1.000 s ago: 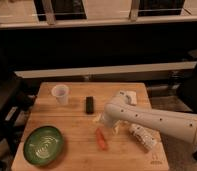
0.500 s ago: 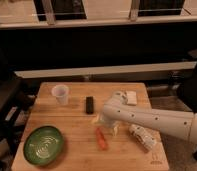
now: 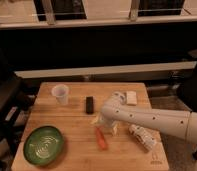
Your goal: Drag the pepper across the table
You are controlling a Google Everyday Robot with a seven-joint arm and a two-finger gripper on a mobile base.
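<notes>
A light wooden table (image 3: 74, 120) stood in a dim room, with dark windows and a pale rail behind it. Nearest, at the front left corner, sat a green bowl (image 3: 42, 145), its ribbed inside showing. To its right, about mid-table, lay the pepper (image 3: 101, 138), orange-red, with its length running front to back. A clear bottle (image 3: 143, 136) lay on its side further right, just under the white arm (image 3: 152, 119) reaching in from the right edge. The gripper (image 3: 104, 126) hung off the arm's bend, pointing down just behind the pepper's far end (touching it or not, I could not tell); how far it was open, and whether it held anything, could not be told either. Beyond it lay a black block (image 3: 89, 104), then a pale cup (image 3: 60, 93) standing upright to the left, its contents unclear, and a white packet (image 3: 131, 97) at the far right. Compared with half a second before, the arm's bend had dropped slightly leftward; the pepper lay where it had.
</notes>
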